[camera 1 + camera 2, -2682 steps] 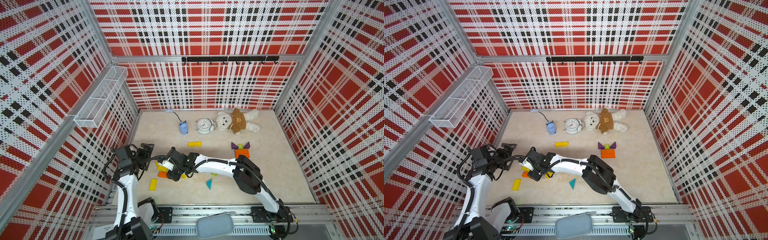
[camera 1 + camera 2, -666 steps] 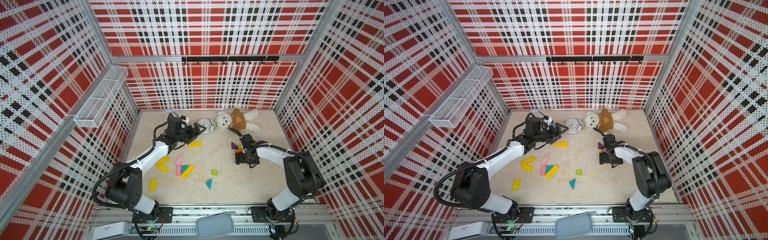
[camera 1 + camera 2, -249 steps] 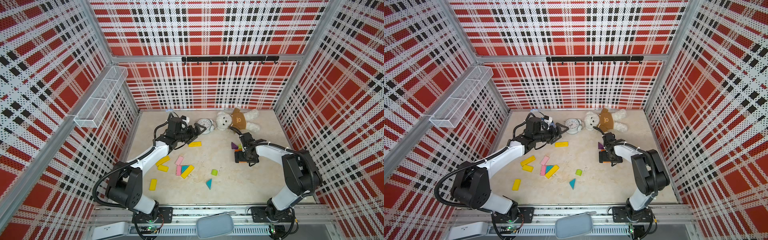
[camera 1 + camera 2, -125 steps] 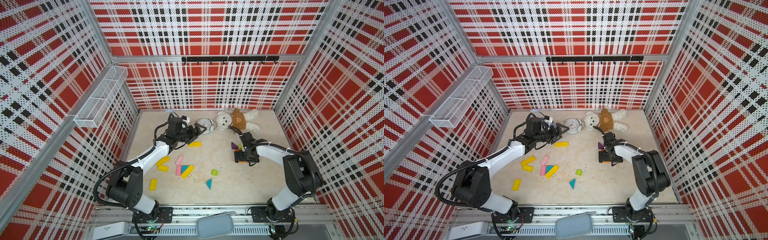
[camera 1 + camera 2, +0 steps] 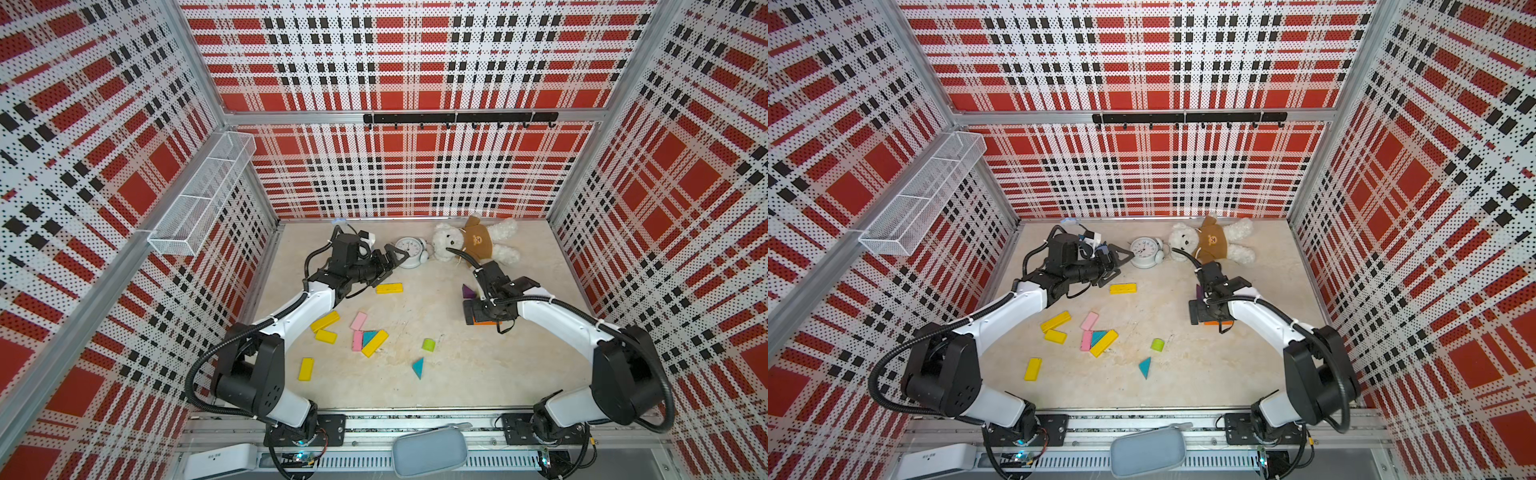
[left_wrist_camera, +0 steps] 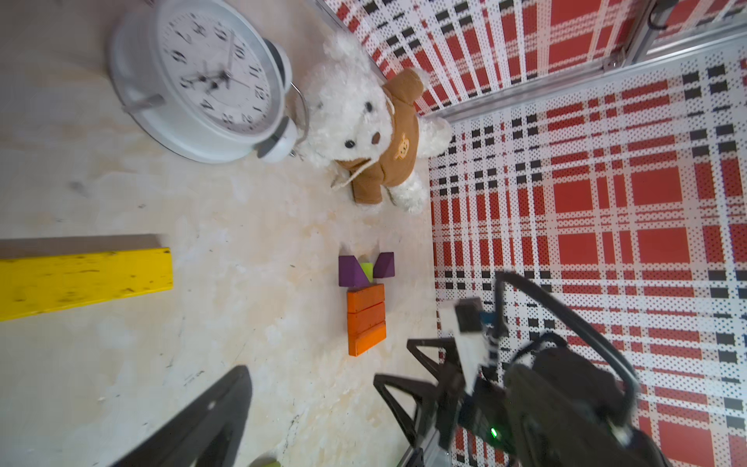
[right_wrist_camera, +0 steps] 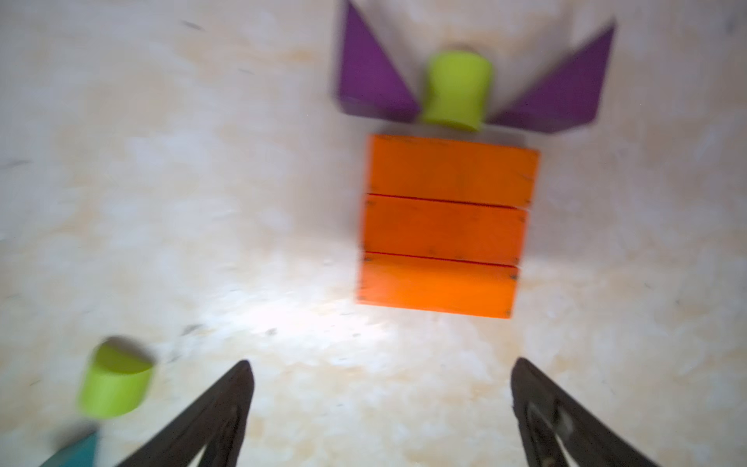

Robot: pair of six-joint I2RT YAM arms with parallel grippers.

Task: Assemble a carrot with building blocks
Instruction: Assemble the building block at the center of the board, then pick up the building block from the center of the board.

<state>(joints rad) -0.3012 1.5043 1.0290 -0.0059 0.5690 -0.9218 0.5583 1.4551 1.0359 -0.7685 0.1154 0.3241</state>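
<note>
The building blocks that form the carrot lie at the right of the floor: three orange bars side by side, a lime stub above them, and purple triangles flanking it. From above my right gripper hangs over the orange bars, open and empty; one purple triangle shows beside it. My left gripper is open and empty between the white clock and a yellow bar. Both of its fingers show in the left wrist view.
Loose yellow, pink and teal blocks lie left of centre, with a lime stub, a teal triangle and a yellow bar nearer the front. The clock and teddy bear lie by the back wall.
Ten seconds ago the right arm reached across to the left-hand blocks and the left arm was folded. In the last second the right gripper has shifted; both arms are moving now.
</note>
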